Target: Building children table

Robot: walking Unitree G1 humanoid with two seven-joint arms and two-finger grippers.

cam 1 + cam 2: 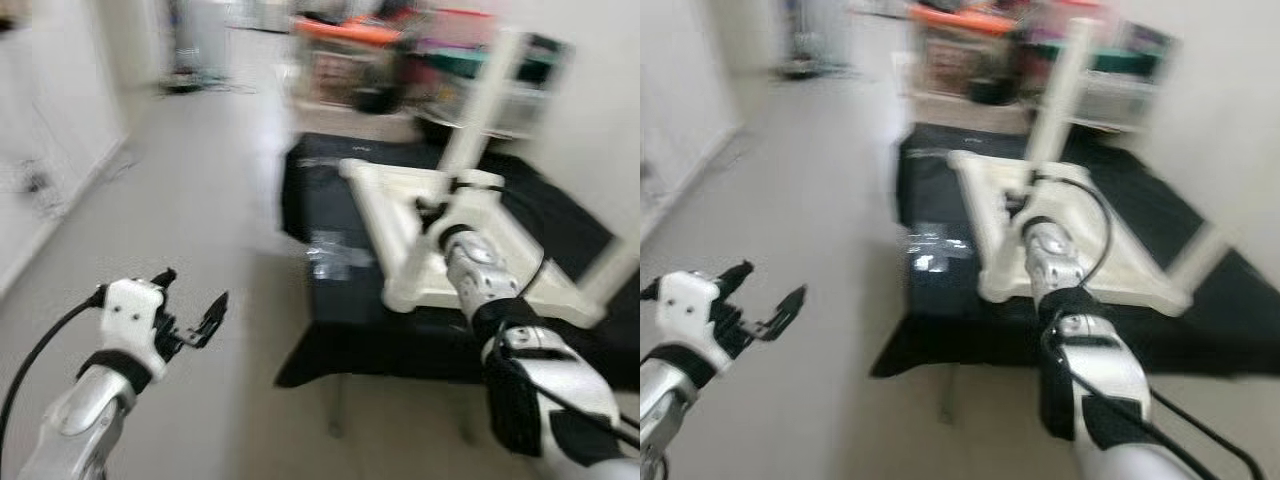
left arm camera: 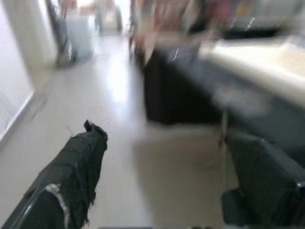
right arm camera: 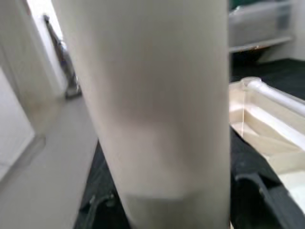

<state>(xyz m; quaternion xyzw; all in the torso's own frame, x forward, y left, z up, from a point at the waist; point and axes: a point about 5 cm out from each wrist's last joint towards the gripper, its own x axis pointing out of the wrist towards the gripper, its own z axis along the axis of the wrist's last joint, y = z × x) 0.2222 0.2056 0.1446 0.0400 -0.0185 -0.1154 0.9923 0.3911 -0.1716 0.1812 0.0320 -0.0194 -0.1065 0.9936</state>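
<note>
A white children's table (image 1: 392, 232) lies upside down on a black-covered low table (image 1: 345, 335). One white leg (image 1: 482, 98) stands upright at its near left corner, and another leg (image 1: 615, 262) sticks out at the right edge. My right gripper (image 1: 440, 208) is at the base of the upright leg. In the right wrist view that leg (image 3: 157, 95) sits between the fingers (image 3: 267, 200), which are shut on it. My left gripper (image 1: 190, 305) hangs open over the floor to the left, holding nothing, its fingers (image 2: 76, 167) spread wide. All views are blurred.
A piece of clear tape lies on the black cloth near its left edge. Cluttered shelves (image 1: 400, 50) stand behind the table. A white wall (image 1: 50, 120) runs along the left, with bare floor (image 1: 200, 180) between it and the table.
</note>
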